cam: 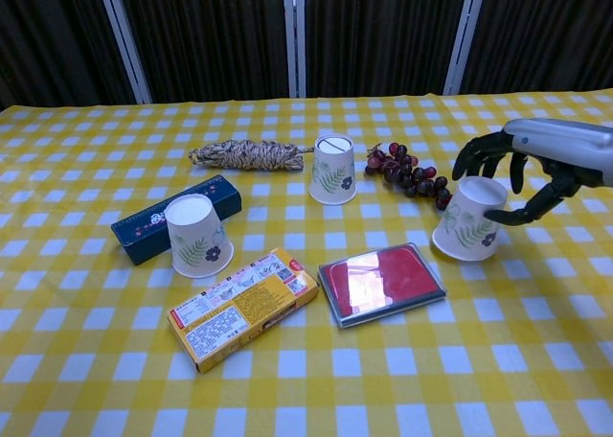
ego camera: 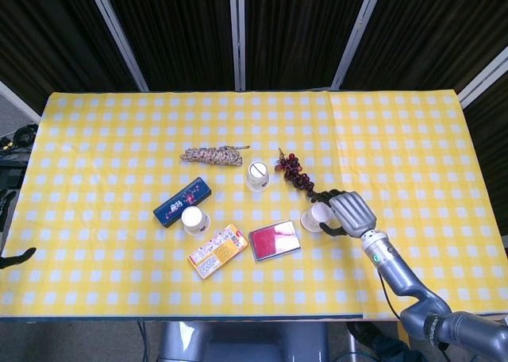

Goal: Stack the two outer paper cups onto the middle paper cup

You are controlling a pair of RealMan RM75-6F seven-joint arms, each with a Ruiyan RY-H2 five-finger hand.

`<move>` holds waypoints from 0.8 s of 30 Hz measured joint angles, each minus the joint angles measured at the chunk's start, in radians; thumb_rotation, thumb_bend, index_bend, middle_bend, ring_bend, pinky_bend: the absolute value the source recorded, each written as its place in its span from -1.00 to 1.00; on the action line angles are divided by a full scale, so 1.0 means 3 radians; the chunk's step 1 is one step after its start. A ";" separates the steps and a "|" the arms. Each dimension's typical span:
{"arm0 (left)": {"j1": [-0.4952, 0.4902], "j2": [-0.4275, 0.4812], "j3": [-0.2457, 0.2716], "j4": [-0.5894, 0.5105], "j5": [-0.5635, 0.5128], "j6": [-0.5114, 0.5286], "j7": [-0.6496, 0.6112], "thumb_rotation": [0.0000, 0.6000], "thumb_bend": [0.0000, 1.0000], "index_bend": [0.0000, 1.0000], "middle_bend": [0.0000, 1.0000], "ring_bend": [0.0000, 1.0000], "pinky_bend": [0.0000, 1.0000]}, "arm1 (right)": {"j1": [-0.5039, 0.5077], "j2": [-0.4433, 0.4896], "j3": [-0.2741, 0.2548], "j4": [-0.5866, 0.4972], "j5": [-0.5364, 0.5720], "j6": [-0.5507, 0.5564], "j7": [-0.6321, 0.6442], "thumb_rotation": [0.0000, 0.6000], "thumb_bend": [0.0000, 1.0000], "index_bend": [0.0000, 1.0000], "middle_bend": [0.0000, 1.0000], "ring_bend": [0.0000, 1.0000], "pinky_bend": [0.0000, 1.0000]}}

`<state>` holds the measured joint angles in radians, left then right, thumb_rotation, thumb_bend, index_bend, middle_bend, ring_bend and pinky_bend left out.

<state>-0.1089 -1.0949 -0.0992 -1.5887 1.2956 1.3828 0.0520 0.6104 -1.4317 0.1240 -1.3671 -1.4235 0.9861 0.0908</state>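
Three white paper cups with leaf prints are seen upside down on the yellow checked table [cam: 86,360]. The right cup [cam: 467,220], at right of centre, is gripped at its top by the right hand [cam: 525,169]. The middle cup [cam: 332,169] and left cup [cam: 194,235] are upright on their rims. Only a fingertip of the left hand [ego camera: 17,257] is visible at the lower left edge; its state cannot be told.

No text is legible. Print on the yellow box [cam: 241,308] and the dark blue box [cam: 174,218] is too small to read.
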 measured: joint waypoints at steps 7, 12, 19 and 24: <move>0.0000 0.0021 -0.0011 -0.0002 -0.0009 -0.0008 -0.0054 1.00 -1.00 -1.00 -1.00 -1.00 -1.00 | 0.0106 0.0168 0.0248 -0.0208 0.0045 0.0046 0.0112 1.00 -0.42 -0.28 -0.15 -0.30 -0.04; 0.0005 0.0048 -0.0016 -0.0012 -0.0004 -0.0003 -0.0110 1.00 -1.00 -1.00 -1.00 -1.00 -1.00 | 0.0354 0.0255 0.0520 -0.0288 0.0259 -0.0142 0.0096 1.00 -0.36 -0.28 -0.15 -0.30 -0.04; 0.0003 0.0080 -0.0028 0.0012 -0.0052 -0.0059 -0.0187 1.00 -1.00 -1.00 -1.00 -1.00 -1.00 | 0.0778 0.0110 0.0781 -0.0152 0.0769 -0.0475 -0.0141 1.00 -0.36 -0.28 -0.16 -0.30 -0.04; -0.0008 0.0090 -0.0026 0.0021 -0.0060 -0.0100 -0.0227 1.00 -1.00 -1.00 -1.00 -1.00 -1.00 | 0.0975 -0.0066 0.0818 -0.0043 0.1012 -0.0622 -0.0392 1.00 -0.37 -0.28 -0.17 -0.30 -0.04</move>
<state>-0.1112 -1.0678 -0.1070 -1.5825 1.2775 1.3528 -0.0163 0.9029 -1.4513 0.3694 -1.3799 -1.1200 0.7994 -0.0268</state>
